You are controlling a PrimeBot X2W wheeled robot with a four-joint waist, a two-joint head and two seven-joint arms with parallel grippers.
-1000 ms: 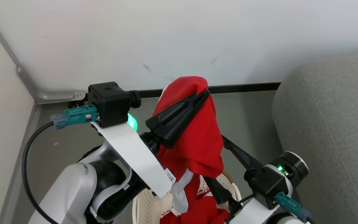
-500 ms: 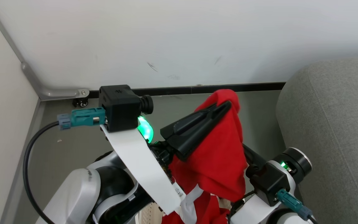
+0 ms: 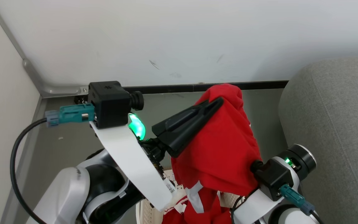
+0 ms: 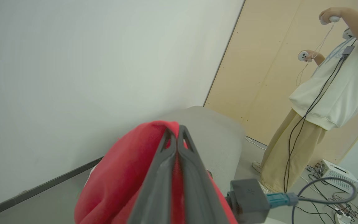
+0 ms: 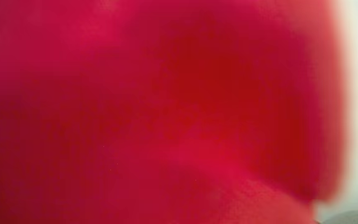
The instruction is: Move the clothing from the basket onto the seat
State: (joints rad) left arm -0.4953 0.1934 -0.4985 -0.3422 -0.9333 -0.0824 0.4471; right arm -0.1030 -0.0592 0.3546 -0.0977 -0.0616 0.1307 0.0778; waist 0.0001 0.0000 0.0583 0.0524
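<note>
A red garment of the clothing (image 3: 225,149) hangs in the air between basket and seat. My left gripper (image 3: 220,100) is shut on its top fold, and the left wrist view shows the fingers (image 4: 185,161) pressed together with red cloth (image 4: 123,174) between them. The cloth drapes over my right gripper's fingers and hides them, so just the right wrist housing (image 3: 272,177) pokes out. The right wrist view is a blur of red cloth (image 5: 166,109). More red and white clothing (image 3: 210,213) lies in the cream basket (image 3: 146,211) at the bottom edge. The grey seat (image 3: 337,118) stands to the right.
A white wall with a dark baseboard (image 3: 166,89) runs behind, with grey floor (image 3: 70,140) at the left. In the left wrist view a person (image 4: 322,93) stands beyond the seat (image 4: 219,140) holding controllers, with cables and a white box (image 4: 337,172) on the floor.
My left gripper has carried the red garment to the right, toward the seat. The right gripper's fingers, seen open beside the cloth a second ago, are now under it.
</note>
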